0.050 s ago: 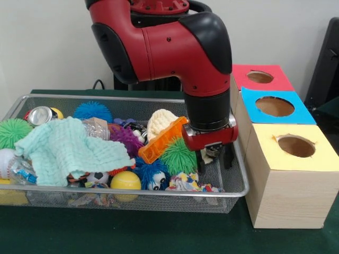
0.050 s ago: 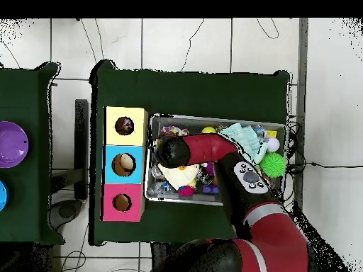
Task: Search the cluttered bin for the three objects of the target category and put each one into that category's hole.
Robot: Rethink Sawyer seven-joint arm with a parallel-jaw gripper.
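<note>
The bin (image 1: 233,188), a wire mesh tray on the green tabletop (image 1: 159,233), is still packed with clutter, and the arm has its claw (image 1: 214,159) dipped into the right end of it, right next to the wall nearest the boxes; looks to me like the search-and-grab step, not a drop-off yet; the two dark fingers hang down with a full gap between them and nothing visibly caught there, so I'd call it fully open and empty, though whatever sits under the tips is hard to read. Just to the left of the claw there's a green spiky ball (image 1: 178,157), an orange comb-like thing (image 1: 161,139) leaning up, a cream knitted item (image 1: 160,121), and a purple spiky ball (image 1: 127,138); further left a mint cloth (image 1: 69,150) covers a good chunk of the pile, with a yellow ball (image 1: 126,182) in front and a can (image 1: 40,115) at the far side. The three boxes sit right of the bin: yellow box (image 1: 296,145) nearest, blue box (image 1: 274,106) in the middle, red box (image 1: 259,77) farthest. Which category is the target I can't tell from this; next move probably needs a clean pinch on one item, then a lift clear of the rim and over to the matching hole. In the overhead the arm hides most of the bin's middle, and the cloth buries whatever's below it.
</note>
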